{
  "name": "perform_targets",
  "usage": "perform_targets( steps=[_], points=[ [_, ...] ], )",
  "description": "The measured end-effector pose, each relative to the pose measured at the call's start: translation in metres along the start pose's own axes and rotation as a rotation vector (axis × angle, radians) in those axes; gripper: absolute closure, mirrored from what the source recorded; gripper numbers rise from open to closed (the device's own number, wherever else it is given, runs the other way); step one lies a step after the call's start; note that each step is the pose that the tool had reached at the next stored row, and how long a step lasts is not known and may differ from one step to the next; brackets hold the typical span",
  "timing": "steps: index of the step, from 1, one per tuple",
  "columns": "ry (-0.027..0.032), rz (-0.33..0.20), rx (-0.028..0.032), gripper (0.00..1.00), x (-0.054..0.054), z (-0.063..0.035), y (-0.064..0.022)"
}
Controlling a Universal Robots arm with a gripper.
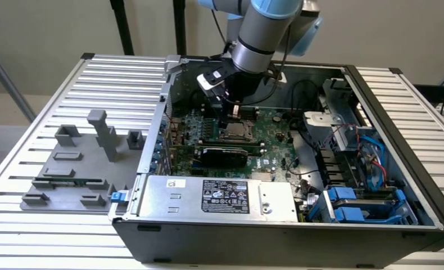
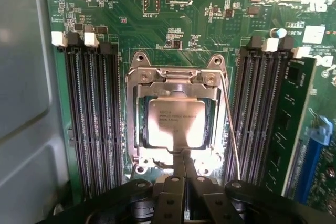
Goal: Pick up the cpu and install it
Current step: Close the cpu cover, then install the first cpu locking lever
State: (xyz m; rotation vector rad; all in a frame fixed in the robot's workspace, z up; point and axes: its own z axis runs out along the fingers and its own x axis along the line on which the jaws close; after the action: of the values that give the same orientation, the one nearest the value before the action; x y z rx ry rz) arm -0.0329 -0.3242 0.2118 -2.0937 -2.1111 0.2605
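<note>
Hanging over the cpu, the pincer is pressed together; wrist view shows it socketed.

cpu — glossy metal top, table — ribbed metal

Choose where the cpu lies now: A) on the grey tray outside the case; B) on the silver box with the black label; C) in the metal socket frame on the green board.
C: the cpu lies flat inside the socket frame, black memory slots on either side.
</note>
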Motion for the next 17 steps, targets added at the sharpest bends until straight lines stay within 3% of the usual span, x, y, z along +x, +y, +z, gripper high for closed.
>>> perform_targets(
  steps=[9,17],
  points=[
    [0.0099,-0.002,-0.0002,0.89,-0.006,-0.0072,-0.0315],
    [0.0114,-0.003,-0.0002,0.89,-0.007,-0.0072,-0.0321]
  ],
)
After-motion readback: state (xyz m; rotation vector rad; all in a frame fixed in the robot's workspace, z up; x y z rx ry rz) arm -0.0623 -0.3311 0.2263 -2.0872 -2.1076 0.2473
